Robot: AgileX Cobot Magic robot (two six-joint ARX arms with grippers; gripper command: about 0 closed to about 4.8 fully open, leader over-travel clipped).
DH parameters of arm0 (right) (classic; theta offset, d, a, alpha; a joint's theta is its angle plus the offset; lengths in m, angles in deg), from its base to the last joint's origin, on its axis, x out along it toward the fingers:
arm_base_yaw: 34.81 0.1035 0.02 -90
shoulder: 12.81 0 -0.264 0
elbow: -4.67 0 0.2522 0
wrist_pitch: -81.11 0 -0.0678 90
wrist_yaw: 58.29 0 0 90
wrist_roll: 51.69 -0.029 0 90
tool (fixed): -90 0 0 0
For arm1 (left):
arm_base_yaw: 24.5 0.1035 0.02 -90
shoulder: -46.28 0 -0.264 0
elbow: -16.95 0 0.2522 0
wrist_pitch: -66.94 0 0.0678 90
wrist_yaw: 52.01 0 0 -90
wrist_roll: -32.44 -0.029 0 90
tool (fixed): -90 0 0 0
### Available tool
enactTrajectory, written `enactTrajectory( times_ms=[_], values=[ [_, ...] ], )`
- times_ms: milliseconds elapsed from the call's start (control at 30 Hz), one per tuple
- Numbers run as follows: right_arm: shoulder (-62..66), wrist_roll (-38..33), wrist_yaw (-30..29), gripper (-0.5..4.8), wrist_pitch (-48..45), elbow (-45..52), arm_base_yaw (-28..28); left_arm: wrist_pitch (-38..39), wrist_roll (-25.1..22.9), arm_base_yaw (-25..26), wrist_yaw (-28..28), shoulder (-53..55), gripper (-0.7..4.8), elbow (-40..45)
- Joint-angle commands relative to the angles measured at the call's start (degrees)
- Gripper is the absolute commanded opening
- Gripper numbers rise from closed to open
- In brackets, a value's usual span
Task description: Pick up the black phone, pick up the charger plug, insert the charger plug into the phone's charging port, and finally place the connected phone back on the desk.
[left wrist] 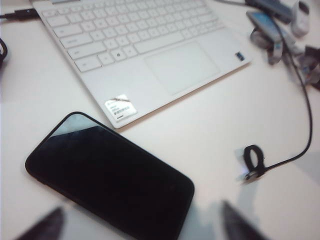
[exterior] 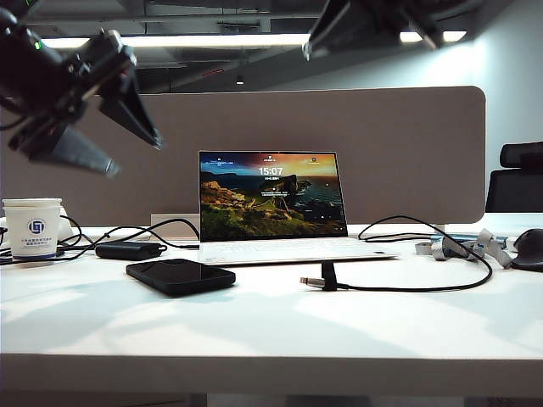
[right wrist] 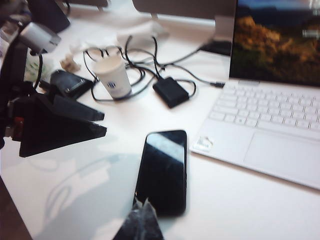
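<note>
Two pincers hover above the white counter (exterior: 254,322): the left pincer (exterior: 127,144) spread wide over the flat glossy black phone (exterior: 181,275) — ready to grasp; the right pincer (right wrist: 142,220) pinched closed, empty.

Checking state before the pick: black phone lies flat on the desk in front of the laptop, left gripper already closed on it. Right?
No. The left gripper is open above the black phone, not gripping it, as the left wrist view shows. The phone does lie flat on the desk before the laptop.
</note>
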Motion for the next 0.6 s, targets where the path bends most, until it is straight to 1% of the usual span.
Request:
enactTrajectory(
  times_ms=[33, 100, 233, 400, 600],
  values=[
    [2.0, -3.6, -0.2, -0.05, 1.0, -0.2, 0.1, -2.5, -4.5, 0.1, -0.4, 2.6, 4.79, -0.2],
    [3.4, -5.5, -0.9, -0.05, 0.9, -0.2, 0.1, -4.8, -5.8, 0.1, -0.4, 4.3, 4.79, -0.2],
    [6.4, -5.6, -2.7, -0.05, 0.1, -0.2, 0.1, -10.8, -7.8, 0.1, -0.4, 7.7, 4.79, -0.2],
    [9.8, -5.8, -3.6, -0.05, -1.6, -0.2, 0.2, -16.5, -7.8, 0.1, -0.4, 12.3, 4.79, -0.2],
    [11.3, -5.8, -2.4, -0.05, -2.4, -0.2, 0.4, -21.3, -7.7, 0.1, 0.7, 17.7, 4.79, -0.2]
  ],
)
